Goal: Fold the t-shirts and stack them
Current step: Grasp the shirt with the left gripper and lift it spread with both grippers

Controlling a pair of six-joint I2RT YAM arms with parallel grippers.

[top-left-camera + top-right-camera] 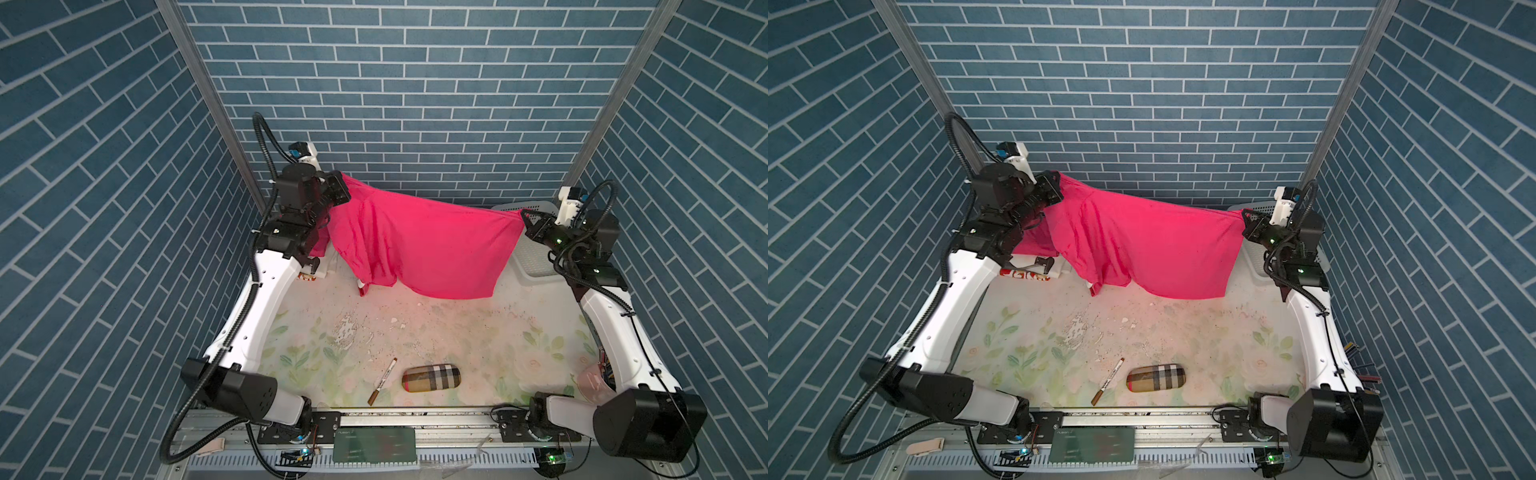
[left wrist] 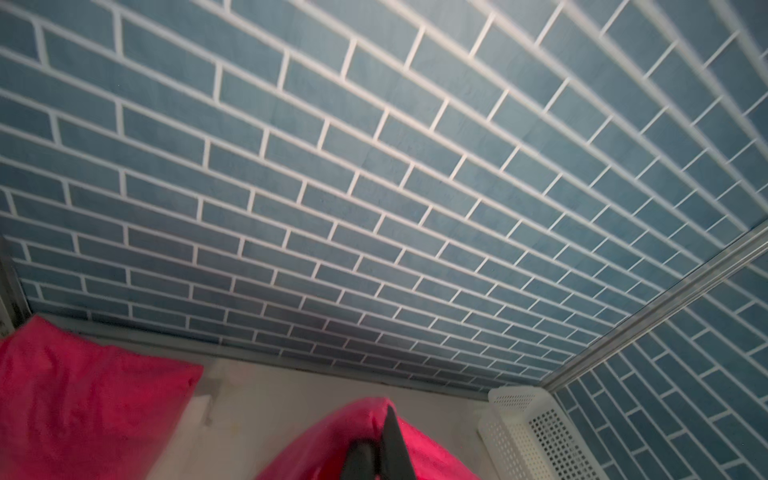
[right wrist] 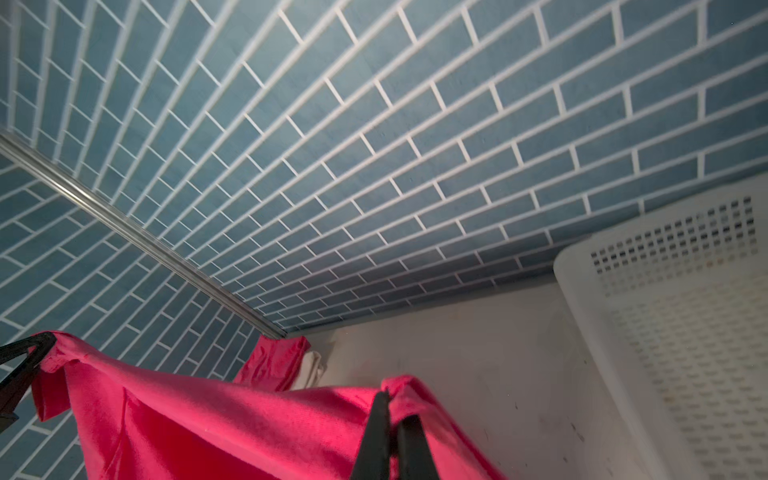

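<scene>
Left jaws and right jaws each clamp tight on a corner of the pink t-shirt [image 1: 432, 245], hung spread beyond the plaid case [image 1: 430, 377].

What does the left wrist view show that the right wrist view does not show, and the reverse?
Only the left wrist view: the left gripper up close, shut on its corner of the held t-shirt, and the metal post beside the white basket.
Only the right wrist view: the right gripper shut on the other corner, the cloth spanning between both grippers, and the opposite post.
Both: the held t-shirt, a second t-shirt lying at the back, the basket, the blue brick wall.
</scene>
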